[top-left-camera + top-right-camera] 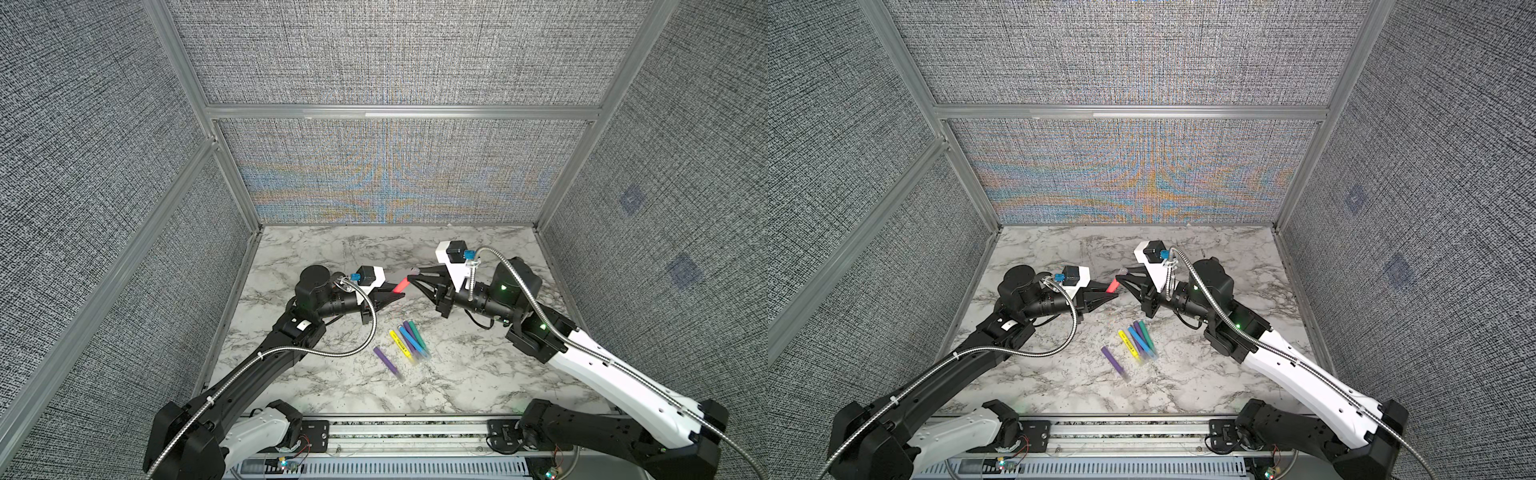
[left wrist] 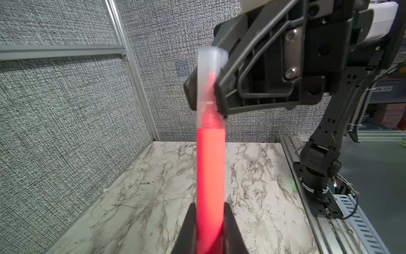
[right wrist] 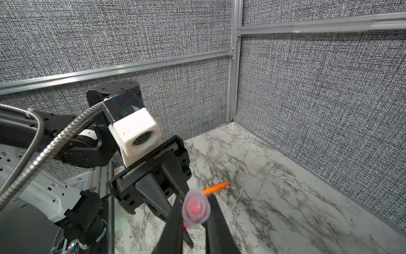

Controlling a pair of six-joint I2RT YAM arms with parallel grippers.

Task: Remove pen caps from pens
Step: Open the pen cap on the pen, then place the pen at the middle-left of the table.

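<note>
Pink-red pen point(image 2: 210, 176) is held up off the worktop point(image 1: 478, 374), mid-frame in both top views, with its barrel clamped in the left hand point(image 1: 397, 291). Right hand point(image 1: 413, 277) is pinched narrow on the clear cap point(image 2: 208, 88), which is not yet off. To do this well, I judge the pull should run straight along the barrel. The hands should draw apart without any sideways twist, so the thin cap neither cocks nor slips. More pens point(image 1: 409, 338), apparently capped, lie lower centre, well apart from both hands.
</note>
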